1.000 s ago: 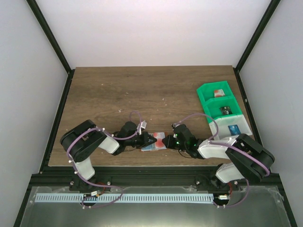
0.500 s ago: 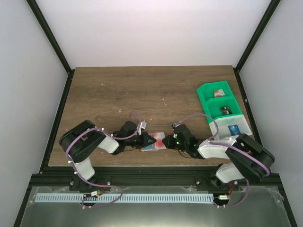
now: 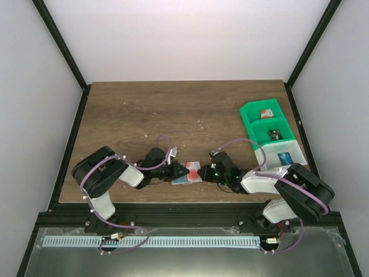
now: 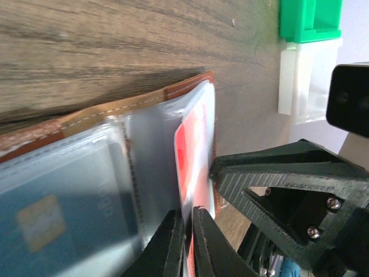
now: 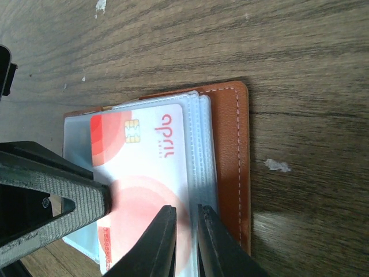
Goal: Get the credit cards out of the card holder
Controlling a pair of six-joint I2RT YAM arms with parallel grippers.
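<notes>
Card holder (image 3: 185, 180): reddish-brown stitched leather, lying open on the table (image 3: 173, 104) near my bases, with clear sleeves fanned on top.
Red-and-white card (image 5: 144, 173): chip face up, topmost on the sleeves.
Blue card (image 4: 52, 208): chip showing, inside a sleeve beside it.
Reddish card (image 3: 266, 112), dark card (image 3: 273, 135) and second blue card (image 3: 283, 157): one per compartment of the bins (image 3: 247, 120) on my right.

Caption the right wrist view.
Red-and-white credit card lying on the open card holder, nearly closed jaws at its right edge.

Left gripper (image 3: 177, 170) and right gripper (image 3: 203, 172) close off both sides of the card holder (image 3: 188, 179), tips nearly meeting over it; open table (image 3: 173, 109) lies beyond, while green bins (image 3: 262, 122) and a white bin (image 3: 282, 157) block the far right
</notes>
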